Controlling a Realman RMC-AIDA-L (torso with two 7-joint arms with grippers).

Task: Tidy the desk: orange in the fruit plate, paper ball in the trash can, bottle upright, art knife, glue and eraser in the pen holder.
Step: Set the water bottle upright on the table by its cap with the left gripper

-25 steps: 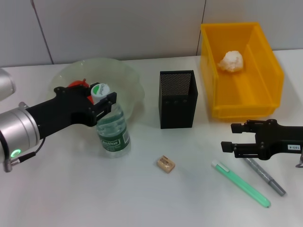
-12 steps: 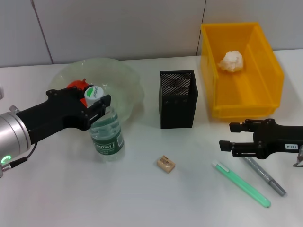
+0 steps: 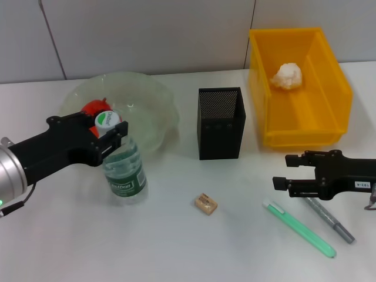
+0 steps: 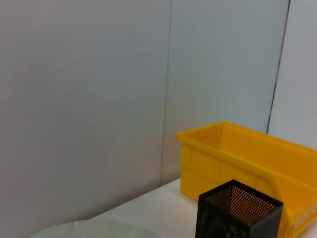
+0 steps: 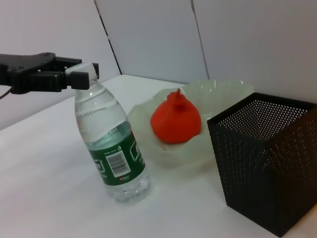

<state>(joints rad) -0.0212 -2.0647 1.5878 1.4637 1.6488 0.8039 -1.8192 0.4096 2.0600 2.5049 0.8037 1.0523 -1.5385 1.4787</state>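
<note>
The left gripper [image 3: 109, 130] clamps the white cap of the upright clear plastic bottle [image 3: 124, 176]; the right gripper [image 3: 282, 173] hangs with jaws spread.

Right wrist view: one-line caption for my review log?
Left end effector grips the upright bottle by its cap, beside the fruit plate holding the orange.

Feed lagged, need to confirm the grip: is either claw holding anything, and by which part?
The left claw holds the bottle by its white cap. The right claw hangs open over the table near the pens, holding nothing.
</note>
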